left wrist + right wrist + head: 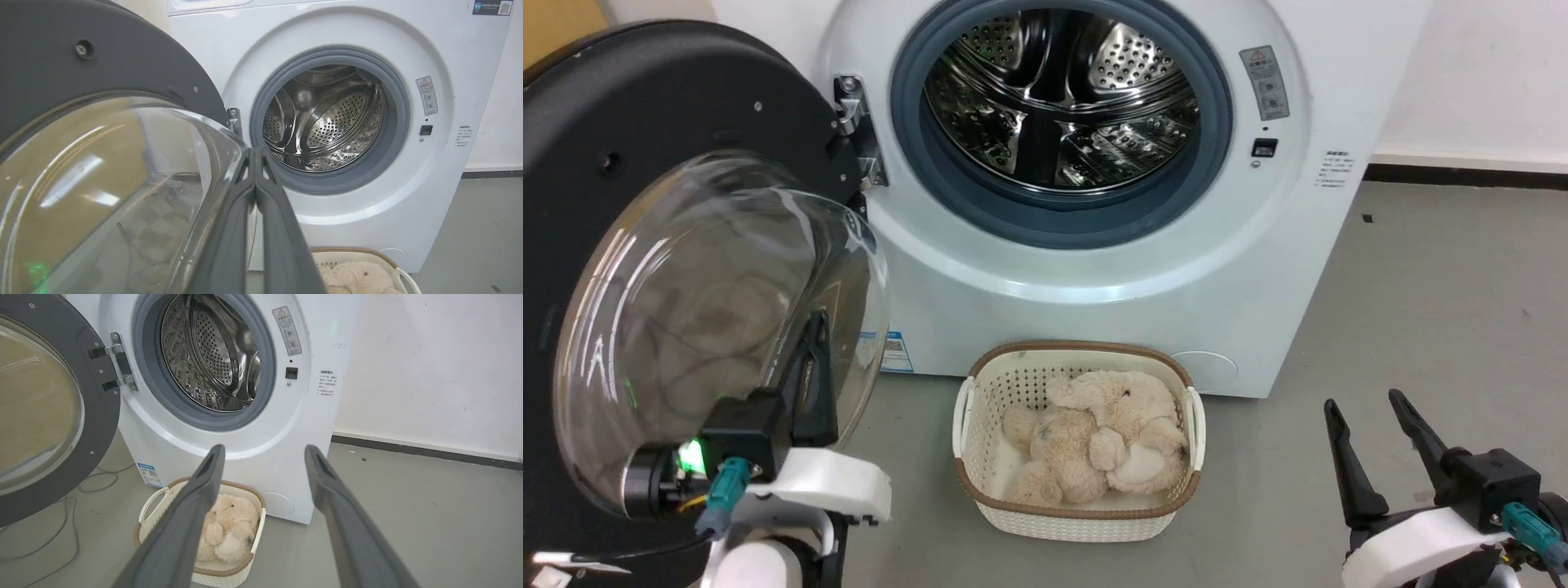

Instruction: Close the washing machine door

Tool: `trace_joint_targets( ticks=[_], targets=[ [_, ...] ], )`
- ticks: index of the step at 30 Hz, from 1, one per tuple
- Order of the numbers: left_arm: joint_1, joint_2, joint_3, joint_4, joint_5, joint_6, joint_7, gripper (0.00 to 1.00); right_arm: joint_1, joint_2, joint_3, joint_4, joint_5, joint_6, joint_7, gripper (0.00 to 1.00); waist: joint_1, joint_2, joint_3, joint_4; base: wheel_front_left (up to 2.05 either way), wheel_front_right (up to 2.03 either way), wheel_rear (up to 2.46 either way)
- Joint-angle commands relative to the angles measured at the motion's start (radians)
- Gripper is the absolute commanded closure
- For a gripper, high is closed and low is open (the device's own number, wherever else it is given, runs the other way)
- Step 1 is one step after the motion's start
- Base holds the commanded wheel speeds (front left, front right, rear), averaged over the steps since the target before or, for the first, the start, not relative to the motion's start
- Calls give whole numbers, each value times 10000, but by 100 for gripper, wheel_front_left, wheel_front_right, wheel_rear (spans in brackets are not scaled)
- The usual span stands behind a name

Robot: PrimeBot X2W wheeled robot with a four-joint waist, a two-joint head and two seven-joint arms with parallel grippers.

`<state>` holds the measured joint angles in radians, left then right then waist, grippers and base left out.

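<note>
Left gripper [254, 153], fingers [237, 228] pressed together on nothing, is hovering close beside the glass bowl [686, 327] of the washing machine door [645, 98]. We're reading that closed tip as a pusher, though contact is hard to call. Right gripper [1362, 398] is hanging spread and empty, out of the swing. Beyond, the basket [1078, 523] is sitting before the washing machine [1241, 269], and the door is standing wide open on its hinge [854, 122].

Washing machine door [645, 90] glossy black, clear glass; drum [1094, 73] shiny perforated steel.
</note>
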<state>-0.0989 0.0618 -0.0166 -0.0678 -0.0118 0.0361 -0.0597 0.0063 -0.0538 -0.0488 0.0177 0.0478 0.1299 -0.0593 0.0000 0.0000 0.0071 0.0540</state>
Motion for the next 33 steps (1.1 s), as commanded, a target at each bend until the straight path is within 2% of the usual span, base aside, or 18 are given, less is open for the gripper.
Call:
trace_joint_targets(
  ticks=[1,19,27,33],
  targets=[
    [-283,77,45,-155,-86,-8,-103,100,27,10,-52,17,137,2,-110,0,0,0,6,102,0,0,0],
    [-2188,163,1224,-570,-835,-742,-479,100,2,15,-383,149,307,3,-486,0,0,0,213,1345,0,0,0],
    [-3000,439,1723,-647,-1259,-936,-646,100,-19,17,-540,255,345,4,-652,0,0,0,351,1897,0,0,0],
    [-3415,873,2223,-510,-1841,-1015,-772,100,7,19,-660,349,424,4,-777,0,0,0,408,2252,0,0,0]
  ],
)
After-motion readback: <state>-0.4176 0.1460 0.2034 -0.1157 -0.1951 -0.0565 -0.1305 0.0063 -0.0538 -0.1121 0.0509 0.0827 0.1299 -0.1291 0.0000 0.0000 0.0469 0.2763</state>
